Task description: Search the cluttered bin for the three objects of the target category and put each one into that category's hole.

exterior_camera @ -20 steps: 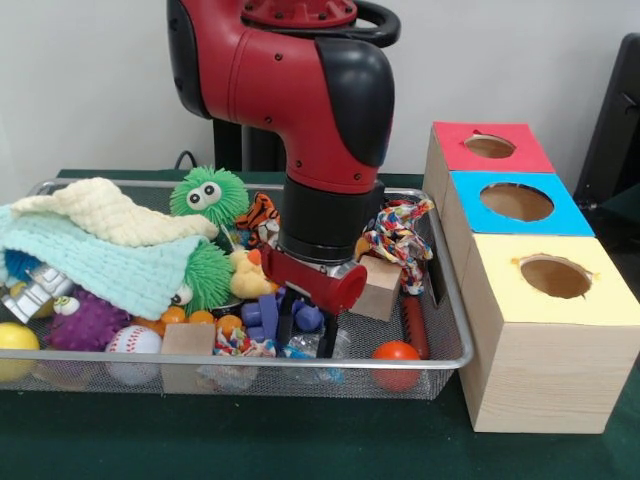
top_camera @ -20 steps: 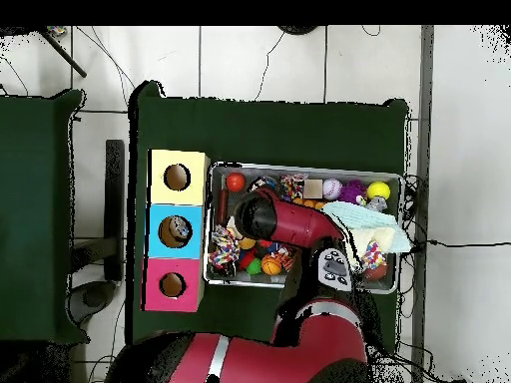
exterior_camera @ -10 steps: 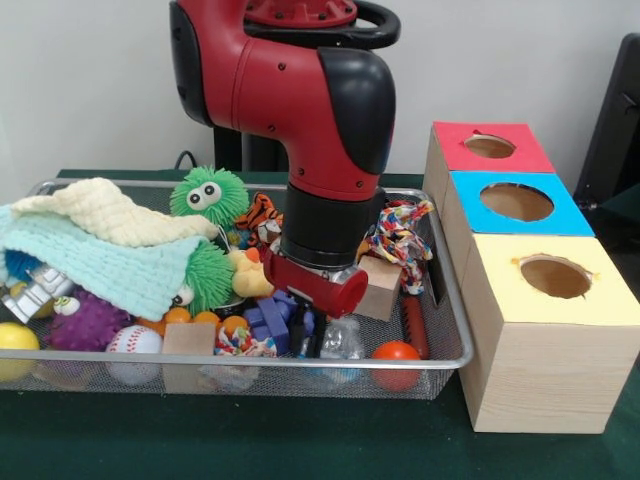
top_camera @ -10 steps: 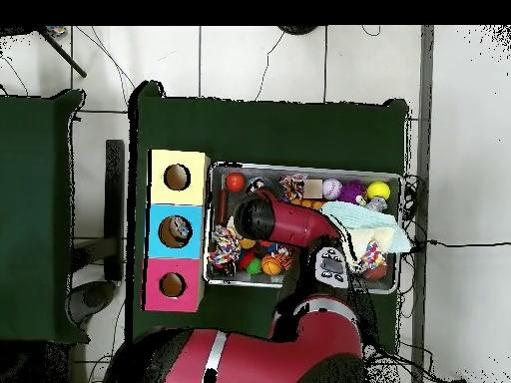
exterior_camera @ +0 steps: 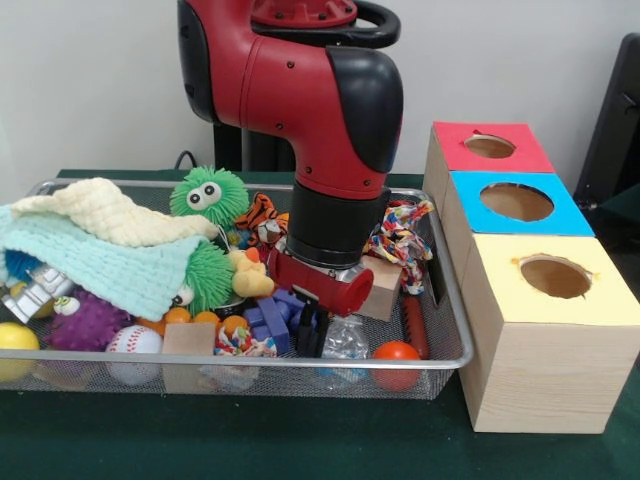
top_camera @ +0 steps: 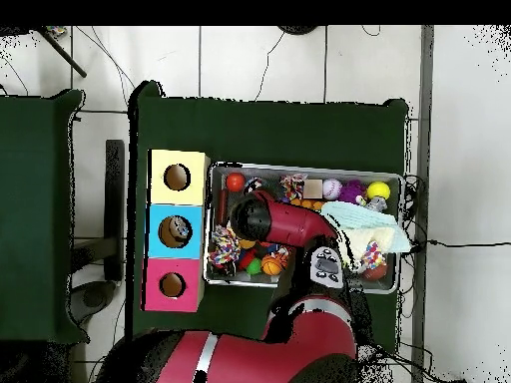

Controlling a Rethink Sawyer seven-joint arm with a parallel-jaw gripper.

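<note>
**Gripper down in the clutter, fingers drawn together**

The gripper (exterior_camera: 312, 335) is lowered into the bin (exterior_camera: 150, 363). Its fingers (exterior_camera: 304, 332) are seen pressed close together, and whether anything is pinched between them cannot be told. Which category is wanted is not shown, so the likeliest pieces are judged by nearness. A purple block (exterior_camera: 265, 320) lies just right of the fingers and a clear wrapper (exterior_camera: 346, 340) just left of them, both touching or nearly so.

The purple block is judged stiff, light and easily held across its flat sides. The wrapper is judged flimsy and slippery, and it is best taken at a crumpled fold.

Counted farther right of the fingers are:
- two cloths, cream (exterior_camera: 100, 210) and mint (exterior_camera: 100, 265)
- two green fuzzy toys (exterior_camera: 208, 195)
- one baseball (exterior_camera: 133, 340)
- one yellow ball (exterior_camera: 15, 340)

One orange ball (exterior_camera: 397, 352) and one rope toy (exterior_camera: 400, 235) are seen to the left. Well beyond these, three boxes (exterior_camera: 520, 205) stand on the surface (exterior_camera: 300, 440), each with one hole.
</note>
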